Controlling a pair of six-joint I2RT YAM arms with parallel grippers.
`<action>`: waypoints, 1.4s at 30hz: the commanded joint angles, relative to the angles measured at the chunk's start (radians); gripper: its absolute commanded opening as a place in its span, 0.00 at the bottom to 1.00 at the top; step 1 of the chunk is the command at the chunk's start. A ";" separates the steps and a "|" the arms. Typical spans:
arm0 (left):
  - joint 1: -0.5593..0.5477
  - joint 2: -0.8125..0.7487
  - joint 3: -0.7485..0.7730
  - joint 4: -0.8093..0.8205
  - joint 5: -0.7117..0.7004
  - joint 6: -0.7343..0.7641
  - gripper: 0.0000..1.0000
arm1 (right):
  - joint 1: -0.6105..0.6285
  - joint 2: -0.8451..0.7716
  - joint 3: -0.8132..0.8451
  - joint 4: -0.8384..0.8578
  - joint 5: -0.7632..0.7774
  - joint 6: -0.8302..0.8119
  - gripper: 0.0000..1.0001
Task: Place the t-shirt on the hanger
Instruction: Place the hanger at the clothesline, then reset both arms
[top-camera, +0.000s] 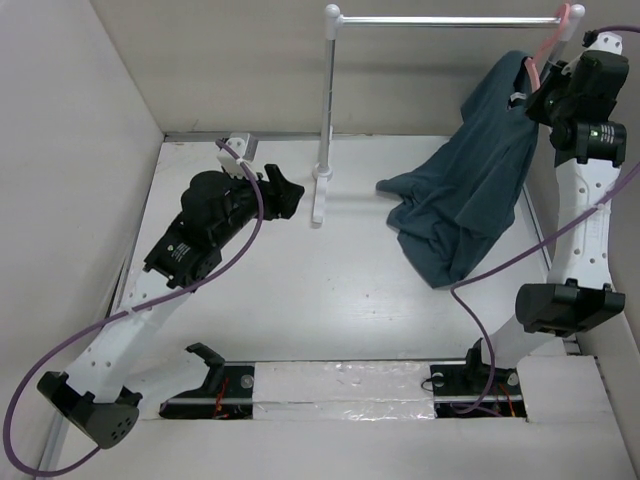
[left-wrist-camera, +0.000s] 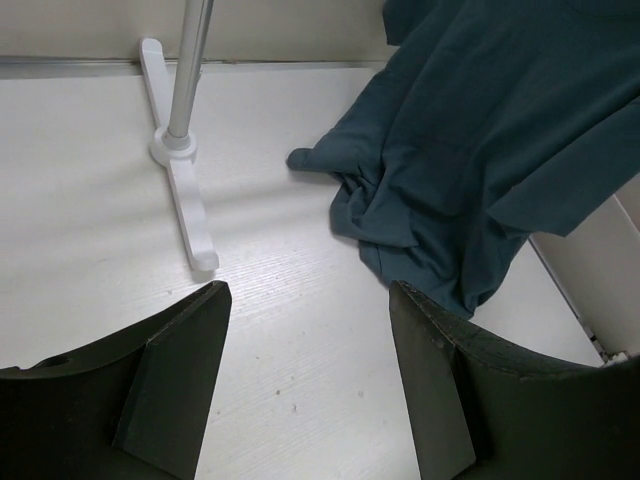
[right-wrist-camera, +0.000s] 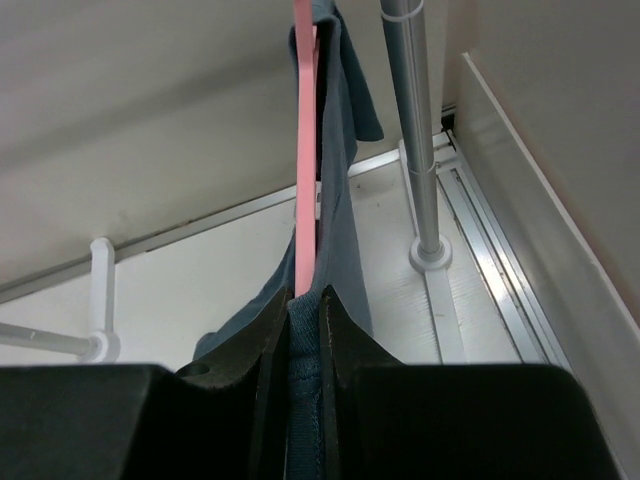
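Presently we record the following.

1. T-shirt (top-camera: 470, 190): dark teal. Its collar end is raised at the far right, beside the hanger. The body slopes down and leftward, and the lower part lies crumpled on the counter (top-camera: 300, 300).
2. Hanger (top-camera: 550, 42): thin, salmon-pink. It slants from the right end of the rail down into the shirt's neck. We cannot tell whether its hook sits over the rail.
3. Right fingers (right-wrist-camera: 268, 345): pressed together, pinching the shirt's fabric edge. In the right wrist view the pink hanger arm runs straight up from between them. The arm is raised high at the far right.
4. Left fingers (left-wrist-camera: 180, 370): spread apart and holding nothing. They hang over bare counter, left of the shirt's crumpled end and well apart from it. They are near the foot of the rack.
5. Rack (top-camera: 325, 120): white, with a metal rail (top-camera: 440, 20) across the far side. The left post stands on a flat white foot, and the right post stands close to the side wall.
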 joint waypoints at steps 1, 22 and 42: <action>-0.004 0.001 0.011 0.055 -0.005 0.008 0.61 | -0.023 -0.001 -0.005 0.164 -0.086 0.010 0.00; -0.004 0.070 0.017 0.076 0.043 -0.042 0.66 | -0.067 -0.254 -0.312 0.306 -0.054 0.186 1.00; 0.008 0.120 0.100 0.062 -0.105 -0.165 0.74 | 0.206 -0.954 -0.991 0.321 -0.353 0.461 1.00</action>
